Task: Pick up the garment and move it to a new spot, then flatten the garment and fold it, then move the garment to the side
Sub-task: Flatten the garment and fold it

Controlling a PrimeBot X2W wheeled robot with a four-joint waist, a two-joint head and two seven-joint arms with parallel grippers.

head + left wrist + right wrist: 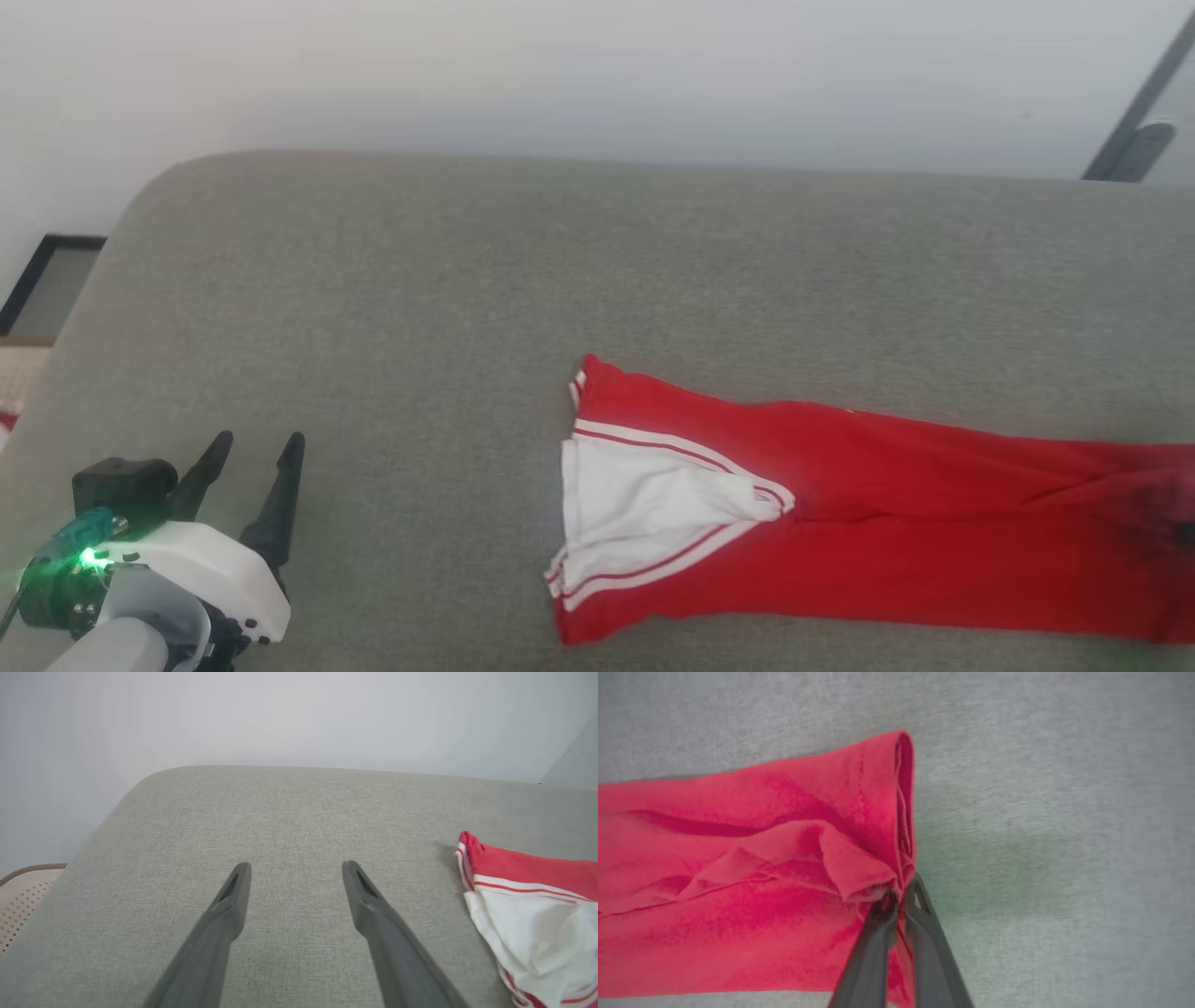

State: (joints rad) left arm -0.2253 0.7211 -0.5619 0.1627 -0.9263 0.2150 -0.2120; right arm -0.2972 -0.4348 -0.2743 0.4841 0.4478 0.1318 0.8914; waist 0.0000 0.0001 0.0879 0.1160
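Right wrist view: right tool [900,895] pinches rumpled garment [738,868].

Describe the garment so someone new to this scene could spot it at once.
Start at the wide grey cushion before the pale wall. On its right half lies the garment, a bright red shirt stretched long, a white sleeve with red-and-white stripe trim at its left end. It is the one red thing on the grey, and the right gripper is shut on its other end.
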